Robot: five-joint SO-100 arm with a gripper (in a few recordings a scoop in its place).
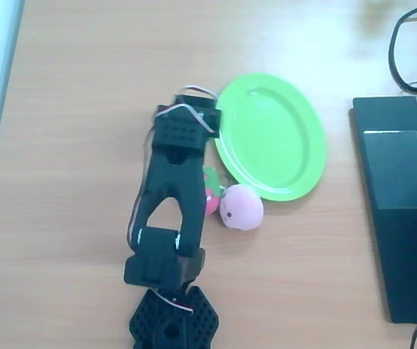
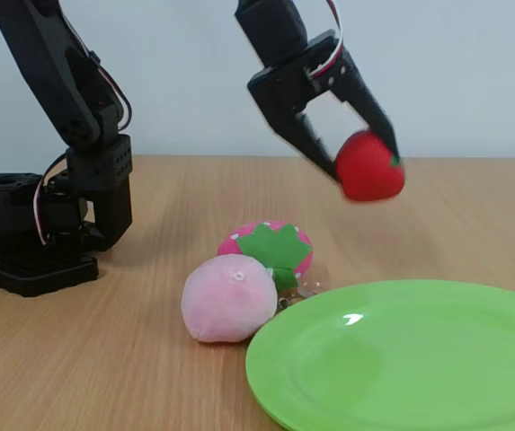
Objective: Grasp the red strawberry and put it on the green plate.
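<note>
In the fixed view the claw [image 2: 363, 160] is clamped on the red strawberry [image 2: 369, 167], holding it in the air above the table [image 2: 149, 377], clear of the green plate [image 2: 401, 359] below. The pink strawberry [image 2: 270, 247] and pale pink round toy [image 2: 228, 298] lie just beside the plate's rim.

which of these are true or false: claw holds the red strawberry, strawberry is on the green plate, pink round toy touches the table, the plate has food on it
1. The claw holds the red strawberry: true.
2. The strawberry is on the green plate: false, it hangs in the air above the table.
3. The pink round toy rests on the table: true.
4. The plate has food on it: false, it is bare.
</note>
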